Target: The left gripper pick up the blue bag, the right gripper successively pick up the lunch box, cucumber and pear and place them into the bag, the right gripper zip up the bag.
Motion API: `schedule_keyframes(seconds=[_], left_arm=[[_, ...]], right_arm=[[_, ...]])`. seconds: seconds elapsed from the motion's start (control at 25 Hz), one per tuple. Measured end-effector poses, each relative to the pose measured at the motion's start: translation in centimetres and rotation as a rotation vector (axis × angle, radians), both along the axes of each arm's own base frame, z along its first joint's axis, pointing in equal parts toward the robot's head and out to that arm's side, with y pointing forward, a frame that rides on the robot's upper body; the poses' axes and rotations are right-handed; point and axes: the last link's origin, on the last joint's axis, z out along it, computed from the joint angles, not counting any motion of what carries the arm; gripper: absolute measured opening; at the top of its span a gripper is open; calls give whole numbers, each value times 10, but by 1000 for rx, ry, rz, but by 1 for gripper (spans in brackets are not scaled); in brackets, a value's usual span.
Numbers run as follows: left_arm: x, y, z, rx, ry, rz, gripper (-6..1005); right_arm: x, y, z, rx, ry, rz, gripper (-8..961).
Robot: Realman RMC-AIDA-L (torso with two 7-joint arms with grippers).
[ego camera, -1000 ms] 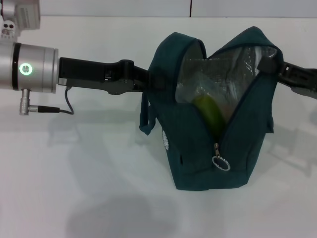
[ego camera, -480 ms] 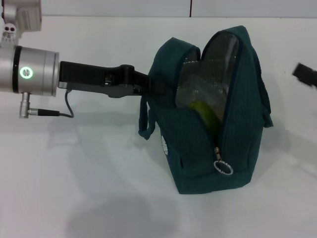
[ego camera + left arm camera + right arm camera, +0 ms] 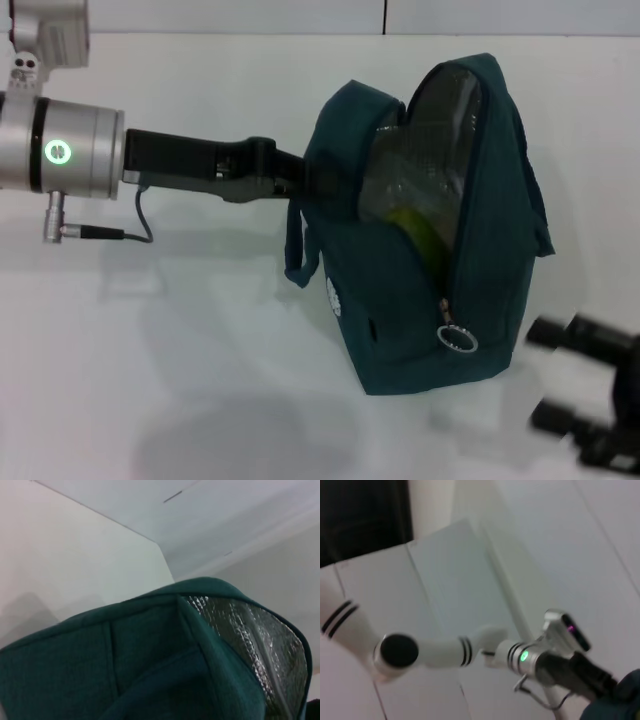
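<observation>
The blue bag [image 3: 420, 300] stands upright mid-table with its mouth partly open, showing the silver lining [image 3: 445, 130]. Its ring zip pull [image 3: 458, 338] hangs low on the front seam. Inside the mouth I see the green cucumber [image 3: 415, 225]; the lunch box and pear are hidden. My left gripper [image 3: 305, 178] reaches in from the left and is shut on the bag's near rim. The left wrist view shows the bag's fabric [image 3: 150, 670] and foil [image 3: 260, 645] close up. My right gripper [image 3: 548, 375] is open, at the front right, apart from the bag.
The white table [image 3: 200, 380] runs around the bag, bounded by a back wall. A cable [image 3: 135, 225] hangs under the left wrist. The right wrist view looks across at the left arm [image 3: 445, 650] and a corner of the bag [image 3: 622, 702].
My right gripper let go of the bag's right rim, swung away, and now moves at the front right. The bag's mouth has narrowed.
</observation>
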Motion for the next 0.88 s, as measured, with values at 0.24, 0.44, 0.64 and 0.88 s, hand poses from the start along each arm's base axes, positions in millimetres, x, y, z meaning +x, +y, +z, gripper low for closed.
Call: schedule_keyframes(seconds=[0.24, 0.44, 0.64, 0.88], left_arm=[[0, -1, -2, -10, 2, -2, 41], [0, -1, -2, -10, 2, -2, 40], [0, -2, -2, -9, 2, -1, 39], [0, -2, -2, -10, 3, -2, 39]], right_arm=[[5, -10, -24, 29, -54, -13, 742], [8, -8, -26, 45, -68, -35, 739], [15, -3, -26, 87, -98, -78, 737], [13, 8, -32, 92, -135, -80, 735]])
